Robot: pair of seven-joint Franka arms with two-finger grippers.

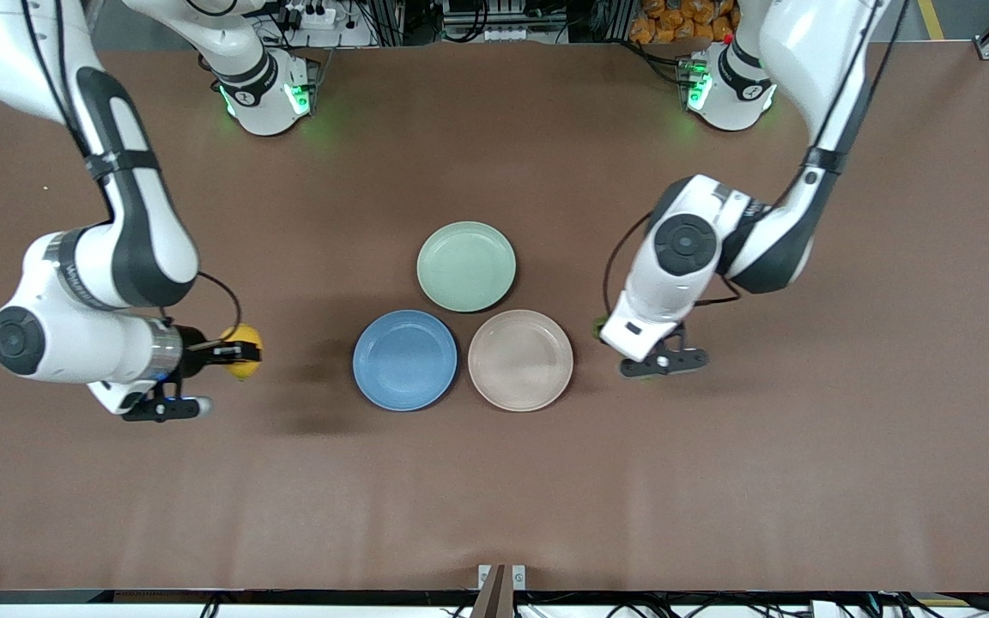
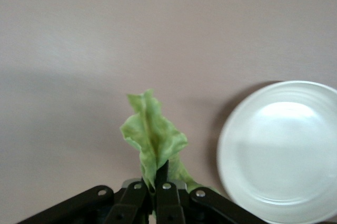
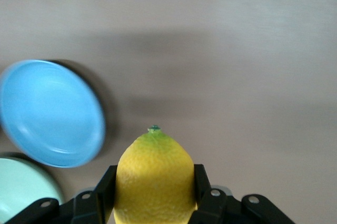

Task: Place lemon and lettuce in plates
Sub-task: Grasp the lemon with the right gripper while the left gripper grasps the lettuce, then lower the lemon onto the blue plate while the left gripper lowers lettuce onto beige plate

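Note:
My right gripper point(image 1: 237, 350) is shut on the yellow lemon point(image 1: 243, 354) and holds it above the table, toward the right arm's end from the blue plate point(image 1: 405, 360). In the right wrist view the lemon point(image 3: 154, 179) sits between the black fingers point(image 3: 102, 192), with the blue plate point(image 3: 50, 113) off to the side. My left gripper point(image 1: 662, 362) is shut on the green lettuce leaf point(image 2: 152, 139) beside the beige-white plate point(image 1: 520, 360), toward the left arm's end. That plate also shows in the left wrist view point(image 2: 281, 150). In the front view the hand hides most of the lettuce.
A pale green plate point(image 1: 466, 266) lies farther from the front camera than the blue and beige plates, touching the gap between them. All three plates hold nothing. Brown table point(image 1: 494, 498) stretches around them.

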